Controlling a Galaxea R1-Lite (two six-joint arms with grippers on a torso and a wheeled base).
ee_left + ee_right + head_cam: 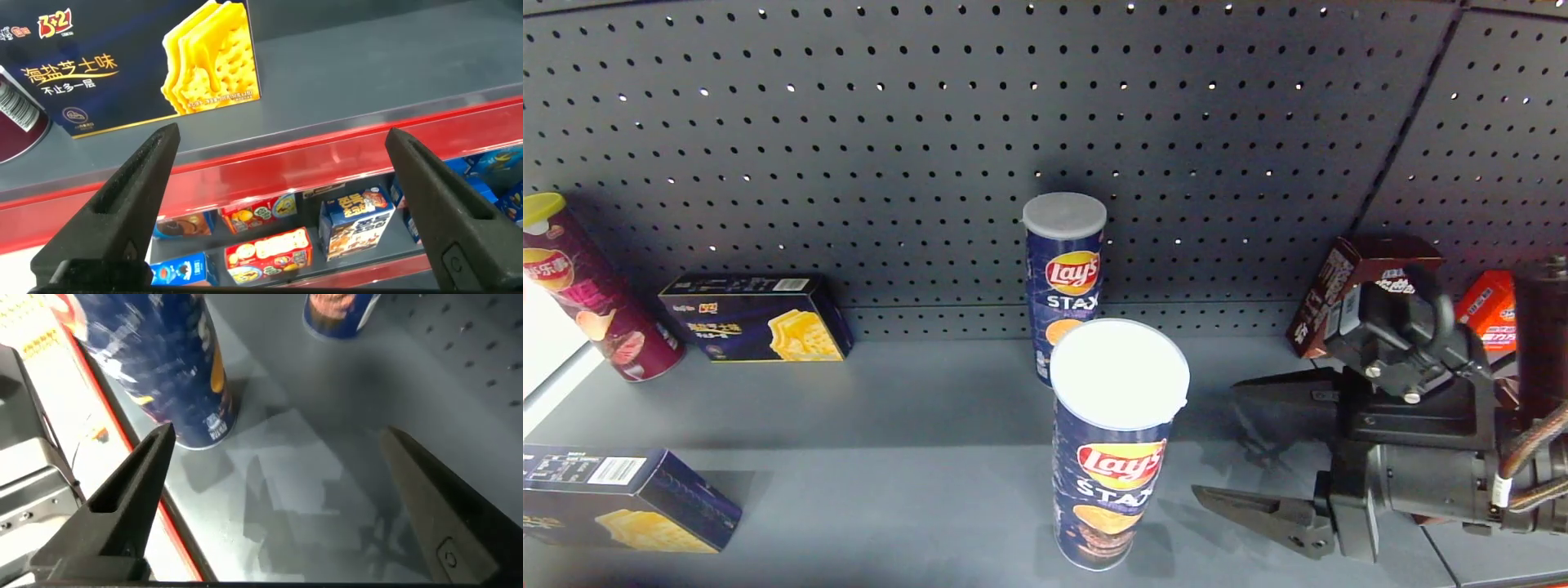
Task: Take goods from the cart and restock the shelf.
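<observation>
Two dark blue chip cans stand upright on the grey shelf (915,408), one at the back (1064,286) by the pegboard and one in front of it (1115,457) near the shelf's edge. My right gripper (1215,437) hovers open just to the right of the front can, with nothing between its fingers. In the right wrist view the gripper (278,434) points at bare shelf, with the front can (163,367) beside one finger and the back can (339,314) farther off. My left gripper (282,135) is open and holds nothing, at the shelf's red front edge (327,155) below a dark cracker box (139,65).
A purple can (588,294) and a dark cracker box (760,318) sit at the back left, and another cracker box (621,498) lies at the front left. Behind my right arm stand a brown box (1339,286) and an orange box (1490,310). Lower shelves hold several packs (270,253).
</observation>
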